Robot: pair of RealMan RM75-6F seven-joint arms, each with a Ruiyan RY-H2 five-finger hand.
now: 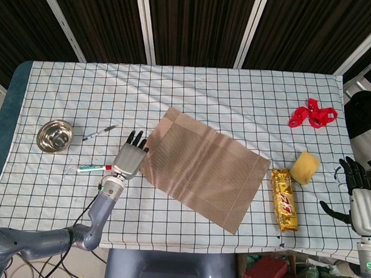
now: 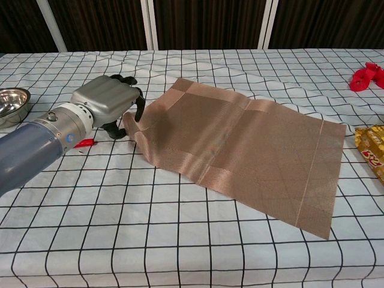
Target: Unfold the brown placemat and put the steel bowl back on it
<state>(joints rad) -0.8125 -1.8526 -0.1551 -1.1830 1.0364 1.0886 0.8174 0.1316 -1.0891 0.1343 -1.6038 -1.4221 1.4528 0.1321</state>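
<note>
- The brown placemat (image 1: 202,172) lies near the middle of the checked tabletop (image 1: 194,89), and most of it is flat and opened out.
- Its left corner is lifted off the cloth and curled upward; this is plain in the chest view, where the corner stands up against the left hand.
- The left hand (image 2: 108,103) is at that raised corner, just left of the placemat. Its fingers (image 2: 139,108) curl over the edge and appear to pinch the corner, though the exact contact is partly hidden behind the hand.
- The right hand (image 1: 361,189) hangs well to the right of the placemat, at the right edge of the tabletop. Its fingers are spread and hold nothing.
- The steel bowl (image 1: 55,136) sits well to the left of the placemat, near the left edge of the tabletop, upright and untouched.
- A red-and-green pen (image 1: 92,168) and a thin marker (image 1: 99,132) lie between the bowl and the placemat.
- To the right of the placemat are a yellow snack bar (image 1: 283,199) and a yellow sponge (image 1: 305,167); a red chain toy (image 1: 312,114) lies further back on that side.
- Judgement on progress: the unfolding looks nearly finished, with only the left corner to be laid flat.
- The second half is not yet begun: the bowl must be picked up and set on the placemat.
</note>
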